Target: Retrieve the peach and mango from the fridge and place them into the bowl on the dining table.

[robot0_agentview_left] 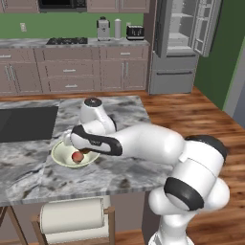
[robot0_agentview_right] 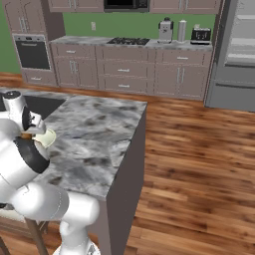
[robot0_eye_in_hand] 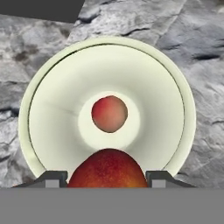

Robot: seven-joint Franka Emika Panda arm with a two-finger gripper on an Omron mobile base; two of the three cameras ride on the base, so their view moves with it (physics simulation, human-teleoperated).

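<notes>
Gripper clasping mango — above bowl

The gripper hangs straight above the bowl with a mango filling the gap between its fingers. Below, the peach takes the bowl's middle; a wide bare ring lies around it. Around the bowl the dining table is bare stone, with a dark panel nearby.

Even, soft rendered light, faint shadows, no glare, slightly coarse detail.
</notes>
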